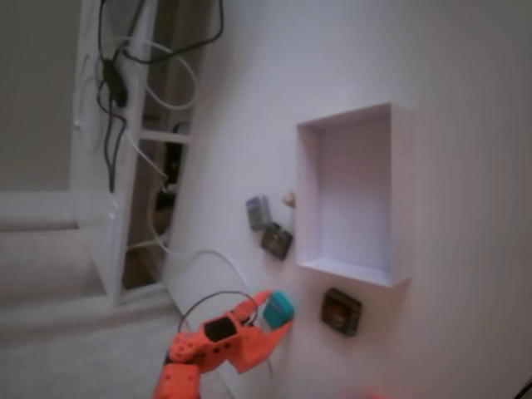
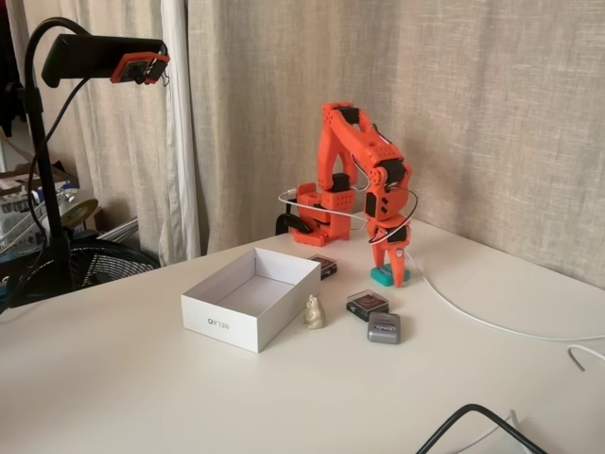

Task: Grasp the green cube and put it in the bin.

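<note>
The orange claw (image 1: 273, 314) reaches down to the white bench (image 2: 142, 378), its fingers pinching the green cube (image 1: 278, 309) between them. The cube sits at bench level, well apart from the white bin (image 2: 213, 317), with a dark block (image 2: 367, 304) and a grey block (image 2: 384, 328) lying off to one side.

Orange arm (image 2: 354, 180) bent down near table's (image 2: 142, 378) far edge | gripper (image 2: 390, 274) pointing down at green cube (image 2: 382, 277), fingers straddling it on the tabletop | white bin (image 2: 227, 317) left of centre | beige figurine (image 2: 314, 312) touching bin wall | dark block (image 2: 367, 304) and grey block (image 2: 384, 327) beside it | another dark block (image 2: 323, 266) behind bin
</note>
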Robot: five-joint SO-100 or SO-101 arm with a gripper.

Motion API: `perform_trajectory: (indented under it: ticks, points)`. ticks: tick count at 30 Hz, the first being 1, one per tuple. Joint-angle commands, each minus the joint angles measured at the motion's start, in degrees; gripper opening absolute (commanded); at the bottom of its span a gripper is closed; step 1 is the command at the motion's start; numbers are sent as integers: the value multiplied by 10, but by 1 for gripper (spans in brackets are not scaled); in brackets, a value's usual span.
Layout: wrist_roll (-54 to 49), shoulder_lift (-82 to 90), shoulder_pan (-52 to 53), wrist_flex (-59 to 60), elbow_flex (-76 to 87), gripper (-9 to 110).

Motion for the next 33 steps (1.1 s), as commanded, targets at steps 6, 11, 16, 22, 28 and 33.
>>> perform_trajectory:
  ticks: [6,11,16,22,28,33]
  points:
    - [-3,-11,9,-11,6,16]
    - [-3,-13,11,-35,7,16]
    - [-3,-20,12,-5,5,16]
    - [-4,-26,18,3,-1,16]
    - [-7,-33,15,27,-23,16]
    - [-7,-39,12,-11,-40,16]
